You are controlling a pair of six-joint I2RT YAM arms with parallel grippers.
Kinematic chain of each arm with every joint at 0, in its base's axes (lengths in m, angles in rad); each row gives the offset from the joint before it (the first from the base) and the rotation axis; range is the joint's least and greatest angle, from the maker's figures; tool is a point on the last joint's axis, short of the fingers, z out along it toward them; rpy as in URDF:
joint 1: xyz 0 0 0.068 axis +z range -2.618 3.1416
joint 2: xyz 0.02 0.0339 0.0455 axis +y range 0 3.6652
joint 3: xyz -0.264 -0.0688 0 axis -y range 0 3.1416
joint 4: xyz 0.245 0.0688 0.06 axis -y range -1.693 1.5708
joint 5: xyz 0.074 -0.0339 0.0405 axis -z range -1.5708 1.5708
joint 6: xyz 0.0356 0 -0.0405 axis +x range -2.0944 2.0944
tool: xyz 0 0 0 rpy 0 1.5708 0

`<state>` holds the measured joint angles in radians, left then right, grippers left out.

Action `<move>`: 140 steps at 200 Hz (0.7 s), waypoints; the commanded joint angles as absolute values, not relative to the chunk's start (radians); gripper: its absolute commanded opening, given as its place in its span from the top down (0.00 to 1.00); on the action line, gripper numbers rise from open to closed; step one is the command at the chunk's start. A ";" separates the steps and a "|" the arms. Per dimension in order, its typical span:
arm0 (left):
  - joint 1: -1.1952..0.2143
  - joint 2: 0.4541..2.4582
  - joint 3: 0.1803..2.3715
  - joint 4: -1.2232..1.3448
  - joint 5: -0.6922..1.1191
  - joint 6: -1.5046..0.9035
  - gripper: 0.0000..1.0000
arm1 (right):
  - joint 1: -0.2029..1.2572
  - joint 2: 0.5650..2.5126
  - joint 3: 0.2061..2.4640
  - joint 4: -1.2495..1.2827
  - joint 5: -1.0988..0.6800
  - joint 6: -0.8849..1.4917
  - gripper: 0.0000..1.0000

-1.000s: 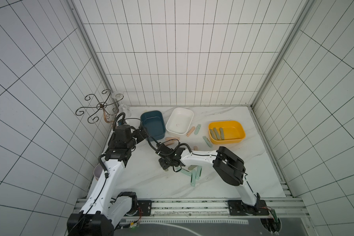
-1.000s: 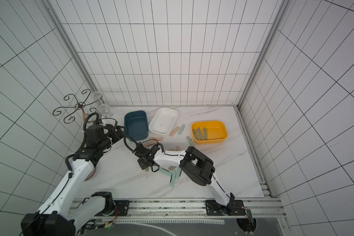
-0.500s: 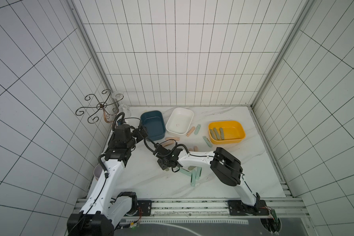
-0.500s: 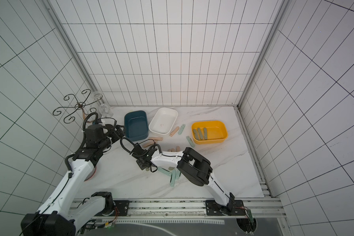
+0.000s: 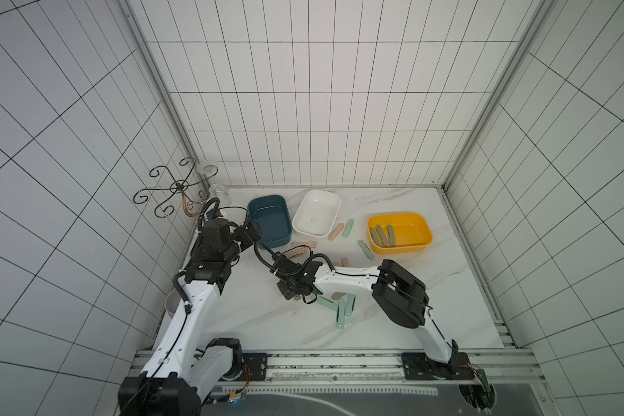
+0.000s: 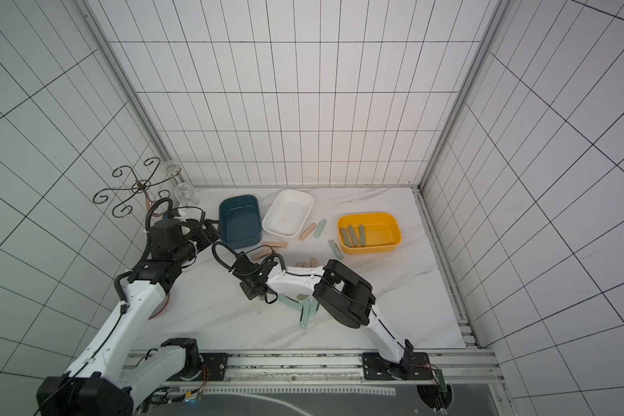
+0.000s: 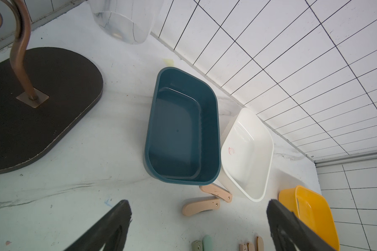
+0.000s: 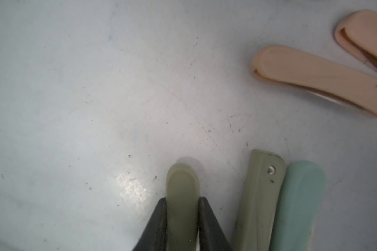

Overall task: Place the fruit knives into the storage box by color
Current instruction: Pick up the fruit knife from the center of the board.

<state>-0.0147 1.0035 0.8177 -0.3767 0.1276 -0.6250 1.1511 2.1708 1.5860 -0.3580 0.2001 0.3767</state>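
Observation:
In the right wrist view my right gripper (image 8: 182,198) is shut on an olive-grey fruit knife (image 8: 182,184) lying on the marble table. Another olive knife (image 8: 259,195) and a mint one (image 8: 298,202) lie beside it. In a top view this gripper (image 5: 289,293) sits left of a mint knife cluster (image 5: 341,313). My left gripper (image 7: 199,208) is open and empty near the blue box (image 7: 183,130), with two peach knives (image 7: 201,205) below it. The white box (image 5: 316,218) is bare. The yellow box (image 5: 411,230) holds three olive knives (image 5: 382,236).
More peach and mint knives (image 5: 341,229) lie between the white and yellow boxes. A wire stand (image 5: 175,187) and a glass (image 5: 218,191) occupy the back left corner. A pink bowl (image 5: 172,306) sits under my left arm. Tiled walls enclose the table.
My right gripper has closed its jaws onto the olive-grey knife and shifted slightly left. The left arm has stayed put.

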 commanded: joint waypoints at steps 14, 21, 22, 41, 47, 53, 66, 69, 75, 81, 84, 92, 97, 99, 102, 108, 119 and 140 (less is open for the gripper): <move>-0.011 0.994 0.861 -0.353 0.150 -0.641 0.03 | 1.140 2.034 1.533 -0.338 0.184 0.402 0.76; -0.011 0.995 0.863 -0.353 0.154 -0.641 0.03 | 1.132 2.017 1.528 -0.335 0.184 0.404 0.76; -0.011 0.995 0.863 -0.353 0.154 -0.641 0.03 | 1.131 2.015 1.526 -0.334 0.184 0.404 0.76; -0.011 0.993 0.871 -0.351 0.165 -0.643 0.03 | 1.102 1.953 1.497 -0.325 0.187 0.407 0.76; -0.011 0.993 0.872 -0.350 0.171 -0.643 0.03 | 1.090 1.933 1.487 -0.324 0.189 0.405 0.76; -0.011 0.994 0.875 -0.348 0.178 -0.643 0.03 | 1.077 1.911 1.473 -0.322 0.193 0.405 0.76; -0.011 0.994 0.880 -0.344 0.194 -0.646 0.03 | 1.040 1.860 1.439 -0.317 0.200 0.401 0.75; -0.011 0.994 0.880 -0.343 0.197 -0.648 0.03 | 1.029 1.848 1.431 -0.314 0.201 0.399 0.75; -0.011 0.996 0.883 -0.341 0.203 -0.650 0.03 | 1.009 1.826 1.412 -0.312 0.202 0.394 0.75; -0.011 0.998 0.886 -0.340 0.210 -0.652 0.03 | 0.987 1.804 1.395 -0.313 0.205 0.391 0.75; -0.011 0.999 0.887 -0.338 0.214 -0.652 0.03 | 0.975 1.793 1.387 -0.313 0.209 0.385 0.75; -0.011 1.001 0.889 -0.333 0.228 -0.653 0.03 | 0.941 1.763 1.361 -0.313 0.216 0.373 0.75; -0.011 1.001 0.892 -0.330 0.239 -0.655 0.03 | 0.917 1.744 1.344 -0.313 0.222 0.367 0.75; -0.012 1.002 0.893 -0.329 0.242 -0.656 0.03 | 0.910 1.736 1.337 -0.312 0.223 0.366 0.75; -0.014 1.003 0.894 -0.328 0.249 -0.656 0.03 | 0.891 1.725 1.326 -0.313 0.225 0.361 0.75; -0.017 1.006 0.897 -0.325 0.261 -0.659 0.03 | 0.856 1.704 1.306 -0.313 0.225 0.351 0.75; -0.030 1.010 0.905 -0.319 0.273 -0.661 0.03 | 0.782 1.663 1.274 -0.313 0.224 0.328 0.75; -0.086 1.023 0.931 -0.319 0.270 -0.647 0.03 | 0.645 1.586 1.215 -0.252 0.233 0.258 0.75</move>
